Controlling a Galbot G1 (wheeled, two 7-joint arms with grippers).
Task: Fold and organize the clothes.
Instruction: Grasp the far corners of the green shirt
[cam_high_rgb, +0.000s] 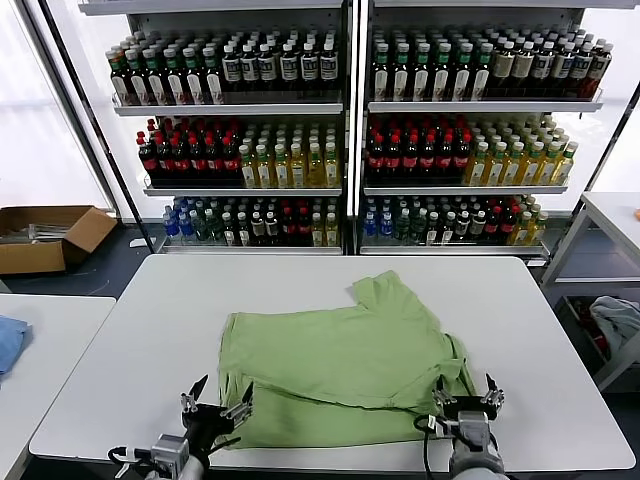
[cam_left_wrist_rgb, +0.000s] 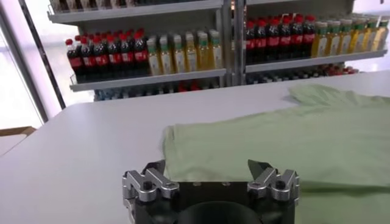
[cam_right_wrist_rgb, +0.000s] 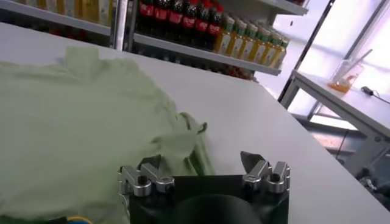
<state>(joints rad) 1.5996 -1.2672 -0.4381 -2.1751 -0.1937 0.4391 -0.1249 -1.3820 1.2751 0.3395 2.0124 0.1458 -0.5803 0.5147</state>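
A light green polo shirt (cam_high_rgb: 340, 365) lies partly folded on the white table (cam_high_rgb: 130, 340), one sleeve pointing toward the shelves. Its collar and chest print are hidden. My left gripper (cam_high_rgb: 216, 398) is open and empty at the shirt's near left corner. My right gripper (cam_high_rgb: 466, 392) is open and empty at the shirt's near right corner. In the left wrist view the shirt (cam_left_wrist_rgb: 286, 140) spreads just beyond the open left gripper (cam_left_wrist_rgb: 210, 167). In the right wrist view the shirt's bunched edge (cam_right_wrist_rgb: 91, 122) lies beside the open right gripper (cam_right_wrist_rgb: 201, 161).
Shelves of bottles (cam_high_rgb: 350, 130) stand behind the table. A cardboard box (cam_high_rgb: 45, 235) sits on the floor at left. A blue cloth (cam_high_rgb: 8, 340) lies on a side table at left. A pale garment (cam_high_rgb: 615, 320) and another table (cam_high_rgb: 610, 215) are at right.
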